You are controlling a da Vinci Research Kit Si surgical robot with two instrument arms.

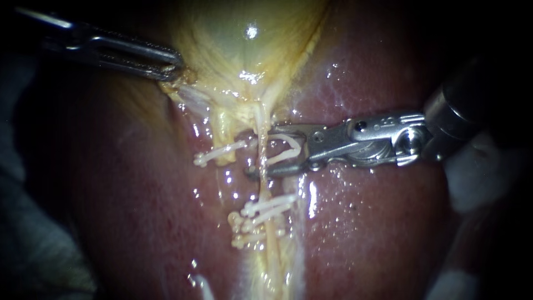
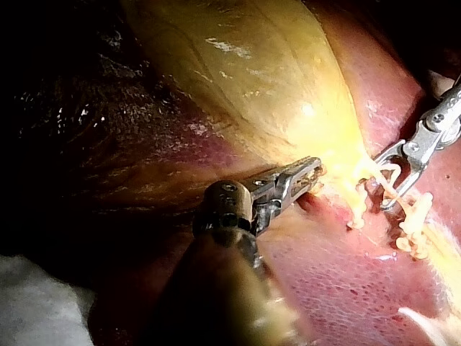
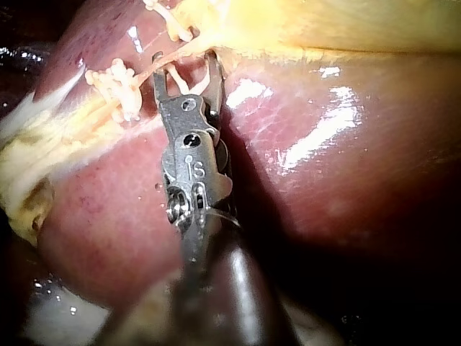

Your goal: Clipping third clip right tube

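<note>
Surface here is a wet, glossy red-brown liver [image 1: 377, 222] with the yellow-green gallbladder [image 1: 244, 50] lying on it, everything around pretty dark. The left instrument [image 1: 175, 69] reaches in from the upper left, jaws clamped on the gallbladder's edge. The right instrument [image 1: 250, 153] lies level, jaws apart and straddling the thin pale right tube [image 1: 261, 119], with an open white V-shaped plastic clip [image 1: 287, 139] seated between them. Some closed white clips [image 1: 266, 208] sit on that tube just below.

Right instrument [image 1: 254, 153] with clip [image 1: 286, 145] across the tube [image 1: 265, 190], gallbladder [image 1: 244, 50] above, lower clips [image 1: 269, 208] below.
</note>
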